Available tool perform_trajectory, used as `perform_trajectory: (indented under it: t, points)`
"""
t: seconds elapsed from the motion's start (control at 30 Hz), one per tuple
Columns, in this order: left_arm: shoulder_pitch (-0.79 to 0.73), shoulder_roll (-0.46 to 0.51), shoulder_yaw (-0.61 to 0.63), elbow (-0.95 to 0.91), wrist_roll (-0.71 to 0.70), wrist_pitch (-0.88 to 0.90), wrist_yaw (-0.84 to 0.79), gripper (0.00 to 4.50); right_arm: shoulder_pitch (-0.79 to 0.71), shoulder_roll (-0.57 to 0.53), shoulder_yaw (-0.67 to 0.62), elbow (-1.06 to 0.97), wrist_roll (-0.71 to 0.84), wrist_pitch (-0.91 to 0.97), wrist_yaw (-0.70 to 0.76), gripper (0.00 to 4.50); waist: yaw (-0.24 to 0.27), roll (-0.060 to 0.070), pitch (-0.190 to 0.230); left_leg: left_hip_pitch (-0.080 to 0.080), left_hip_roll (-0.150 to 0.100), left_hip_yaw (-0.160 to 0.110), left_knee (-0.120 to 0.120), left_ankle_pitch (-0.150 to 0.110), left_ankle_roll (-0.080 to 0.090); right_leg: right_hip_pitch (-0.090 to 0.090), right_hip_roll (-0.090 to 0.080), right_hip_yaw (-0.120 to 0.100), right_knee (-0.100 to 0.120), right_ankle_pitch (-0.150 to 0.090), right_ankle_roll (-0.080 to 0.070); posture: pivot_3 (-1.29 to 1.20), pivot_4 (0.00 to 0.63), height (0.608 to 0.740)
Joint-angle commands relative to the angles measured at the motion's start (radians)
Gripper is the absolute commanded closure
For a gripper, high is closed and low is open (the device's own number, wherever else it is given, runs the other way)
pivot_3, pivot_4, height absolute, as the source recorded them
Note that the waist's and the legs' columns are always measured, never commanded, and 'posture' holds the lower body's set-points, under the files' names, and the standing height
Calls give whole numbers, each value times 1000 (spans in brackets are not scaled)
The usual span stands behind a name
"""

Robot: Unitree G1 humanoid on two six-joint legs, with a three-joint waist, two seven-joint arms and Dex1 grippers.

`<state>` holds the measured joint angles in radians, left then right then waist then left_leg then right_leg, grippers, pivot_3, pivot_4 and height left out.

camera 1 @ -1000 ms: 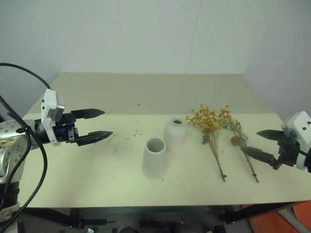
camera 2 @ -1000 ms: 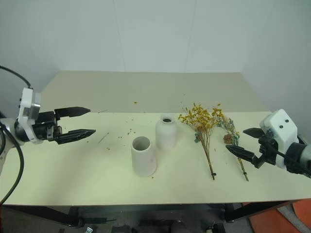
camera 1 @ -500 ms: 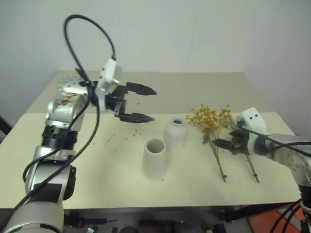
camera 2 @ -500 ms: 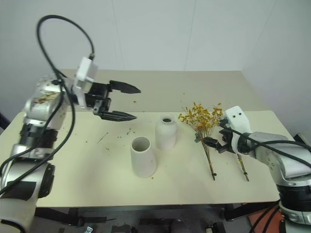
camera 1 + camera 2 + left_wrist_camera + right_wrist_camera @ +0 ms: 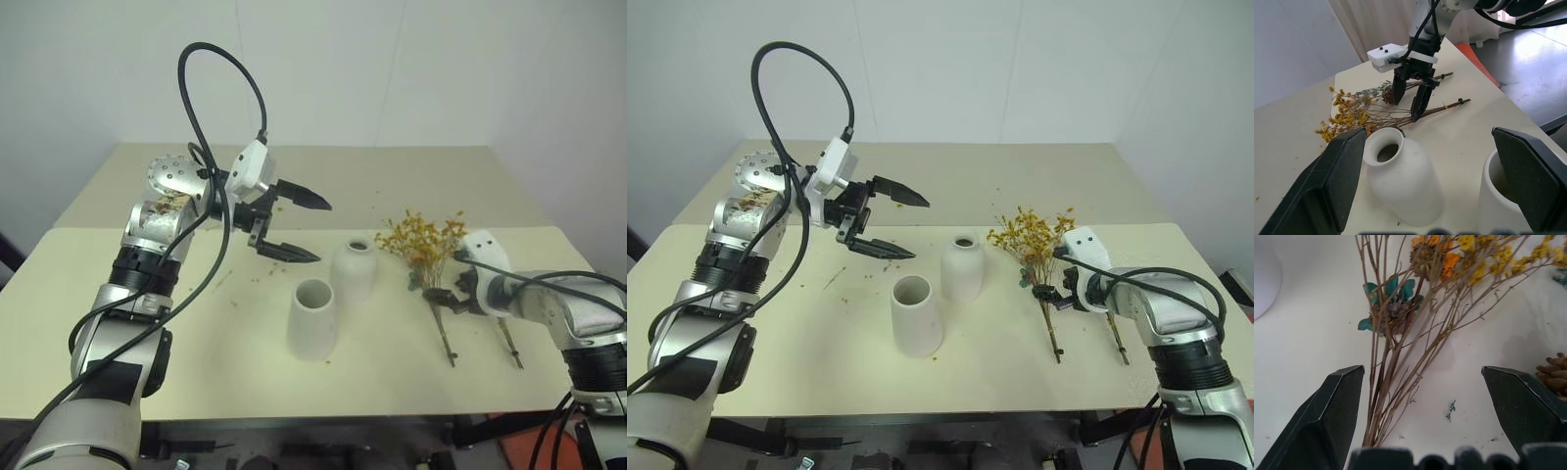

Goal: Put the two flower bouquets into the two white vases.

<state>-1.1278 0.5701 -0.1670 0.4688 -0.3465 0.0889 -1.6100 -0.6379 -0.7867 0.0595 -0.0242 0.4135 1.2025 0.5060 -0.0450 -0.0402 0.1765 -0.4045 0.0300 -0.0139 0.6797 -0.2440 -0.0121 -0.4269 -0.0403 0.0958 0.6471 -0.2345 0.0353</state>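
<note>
The bushy yellow-orange bouquet (image 5: 423, 240) lies on the table right of centre, stems toward the front. My right gripper (image 5: 447, 295) is open and low over those stems (image 5: 1382, 382), which pass between its fingers (image 5: 1419, 102) close to the left one. Just right of it lies the sparser bouquet, with its pinecone (image 5: 1387, 94) and bare stem (image 5: 509, 343). The bottle-shaped vase (image 5: 354, 270) and the cylinder vase (image 5: 313, 318) stand upright mid-table. My left gripper (image 5: 321, 233) hovers open above the table, left of the bottle vase, pointing right.
Small yellow crumbs (image 5: 257, 277) are scattered on the cream table (image 5: 176, 352) left of the vases. A black cable (image 5: 211, 88) loops above my left arm. The table's right edge (image 5: 578, 255) runs close behind my right arm.
My left arm swung up from the table's left side and rightward toward the vases. My right gripper came in from the right edge and dropped over the yellow bouquet's stems. Both stayed open.
</note>
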Motion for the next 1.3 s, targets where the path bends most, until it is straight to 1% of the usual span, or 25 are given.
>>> perform_trajectory:
  t: [0.03, 0.07, 0.13, 0.27, 0.43, 0.47, 0.63, 0.7, 0.77, 0.87, 0.9, 0.93, 1.03, 1.13, 1.23, 1.3]
  points:
    - [12, 10, 33, -54, -9, 4, 8, 0, -50, 14, 8, 42, -16, -20, 31, 373, -1, 0, 0, 0, 0, 0, 0, 0, 0, 0, 0, 0, 0, 0, 0, 0, 150, 740]
    - [17, 10, 34, -60, -10, 7, 11, 0, -57, 18, 9, 55, -18, -21, 38, 575, -1, 0, 0, 0, 0, 0, 0, 0, 0, 0, 0, 0, 0, 0, 0, 0, 150, 740]
    - [29, 13, 39, -74, -11, 12, 18, 0, -81, 29, 29, 106, -38, -40, 49, 1218, 0, 0, 0, 0, 0, 0, 0, 0, 0, 0, 0, 0, 0, 0, 0, 0, 150, 740]
    - [42, 18, 48, -90, -11, 18, 29, 0, -128, 47, 59, 207, -76, -73, 65, 2615, 0, 0, 0, 0, 0, 0, 0, 0, 0, 0, 0, 0, 0, 0, 0, 0, 150, 740]
    - [53, 30, 59, -106, -8, 25, 41, 0, -155, 59, 67, 262, -102, -89, 84, 4327, 0, 0, 0, 0, 0, 0, 0, 0, 0, 0, 0, 0, 0, 0, 0, 0, 150, 740]
    - [54, 33, 62, -107, -9, 27, 42, 0, -158, 61, 64, 262, -105, -86, 84, 4480, 0, 0, 0, 0, 0, 0, 0, 0, 0, 0, 0, 0, 0, 0, 0, 0, 150, 740]
    - [58, 47, 70, -113, -13, 32, 49, 0, -160, 88, 0, 223, -108, -66, 29, 4480, -1, 0, 0, 0, 0, 0, 0, 0, 0, 0, 0, 0, 0, 0, 0, 0, 150, 740]
    - [57, 51, 77, -115, -18, 36, 52, 0, -149, 103, -41, 175, -120, -79, -25, 4480, -1, 0, 0, 0, 0, 0, 0, 0, 0, 0, 0, 0, 0, 0, 0, 0, 150, 740]
    - [59, 57, 85, -119, -24, 45, 58, 0, -144, 140, -116, 120, -133, -95, -109, 4480, -1, 0, 0, 0, 0, 0, 0, 0, 0, -1, 0, 0, 1, 0, 0, 0, 150, 740]
    - [72, 70, 96, -129, -25, 64, 71, 0, -123, 227, -249, -4, -146, -230, -241, 4480, -1, 0, 0, 0, 0, -1, 0, 0, 0, -1, 0, 0, 1, 0, 0, 0, 150, 740]
    - [78, 74, 99, -133, -24, 70, 74, 0, -112, 248, -267, -44, -162, -288, -274, 4480, -1, 1, 0, 0, 0, -1, 0, 0, 0, -1, 0, 0, 1, 0, 0, 0, 150, 740]
    - [85, 79, 102, -139, -25, 78, 77, 0, -96, 283, -287, -77, -177, -397, -303, 4480, 0, 1, 0, 0, 0, -1, -1, 0, 0, -2, 0, 0, 1, 0, 0, 0, 150, 740]
    - [104, 89, 107, -162, -31, 102, 87, 0, -74, 357, -291, -142, -232, -652, -374, 4480, -1, 1, 0, -1, 0, -1, -1, 0, 0, -1, 0, -1, 1, 0, 0, 0, 150, 740]
    - [117, 95, 115, -184, -36, 122, 97, 0, -105, 443, -319, -177, -231, -793, -446, 4480, -1, 1, 0, 0, 0, -1, 0, 0, 0, -1, 0, -1, 2, 0, 0, 0, 150, 740]
    - [127, 102, 121, -200, -37, 139, 111, 0, -113, 540, -384, -209, -88, -904, -415, 4480, -1, 1, 0, 0, 0, -1, -1, 0, 0, -1, 0, -1, 2, 0, 0, 0, 150, 740]
    - [139, 107, 127, -215, -38, 150, 119, 0, -124, 586, -392, -219, -21, -941, -390, 4480, -2, 1, 0, 0, 0, -2, -1, 0, 0, -1, 0, -1, 2, 0, 0, 0, 150, 740]
